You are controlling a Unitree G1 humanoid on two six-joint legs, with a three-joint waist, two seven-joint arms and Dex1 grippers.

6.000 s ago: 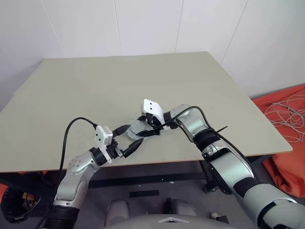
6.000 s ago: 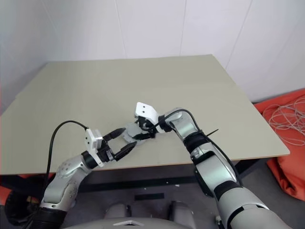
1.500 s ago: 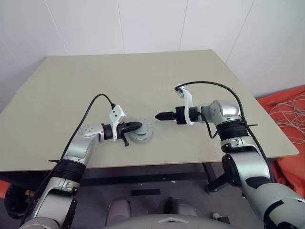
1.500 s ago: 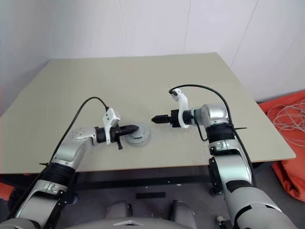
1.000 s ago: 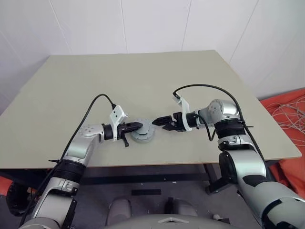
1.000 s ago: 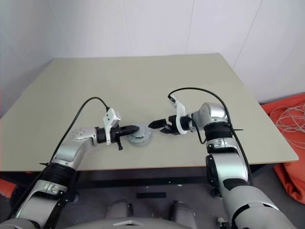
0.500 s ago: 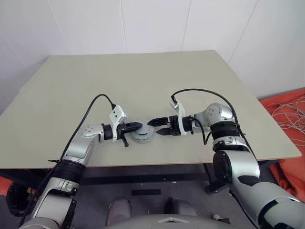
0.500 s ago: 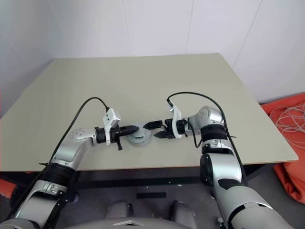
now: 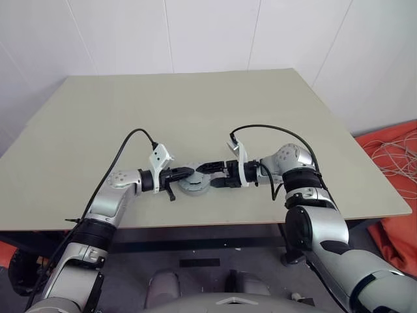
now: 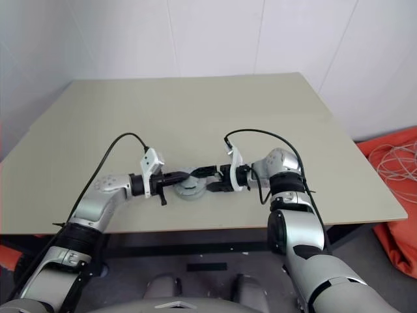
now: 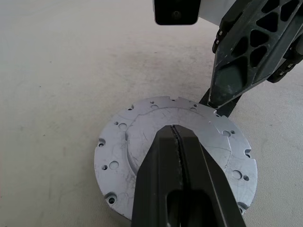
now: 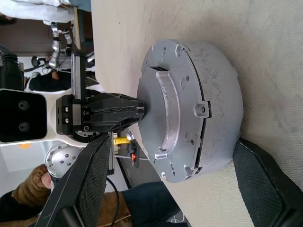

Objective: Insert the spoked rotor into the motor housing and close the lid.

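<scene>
The silver-grey lid (image 11: pixel 142 137) with its notched edge lies flat on the motor housing (image 12: pixel 218 90), a round grey body near the table's front edge. My left gripper (image 9: pixel 187 172) is shut, and its joined fingertips (image 12: pixel 135 112) rest on the middle of the lid. My right gripper (image 9: pixel 206 176) comes in from the opposite side and is open. One of its fingers (image 11: pixel 236 71) stands at the lid's far rim, and the two fingers sit on either side of the assembly without closing on it. The spoked rotor is hidden.
The beige table (image 9: pixel 195 104) stretches wide behind the assembly, and its front edge (image 9: pixel 215 225) is close to it. Orange cloth with white cables (image 9: pixel 391 156) lies on the floor to the right. A person's sleeve (image 12: pixel 28 189) shows beyond the table.
My right gripper has moved left towards the assembly and rolled, so its open fingers now flank the lid and housing. The left gripper has moved down and shut, and the lid has stayed put.
</scene>
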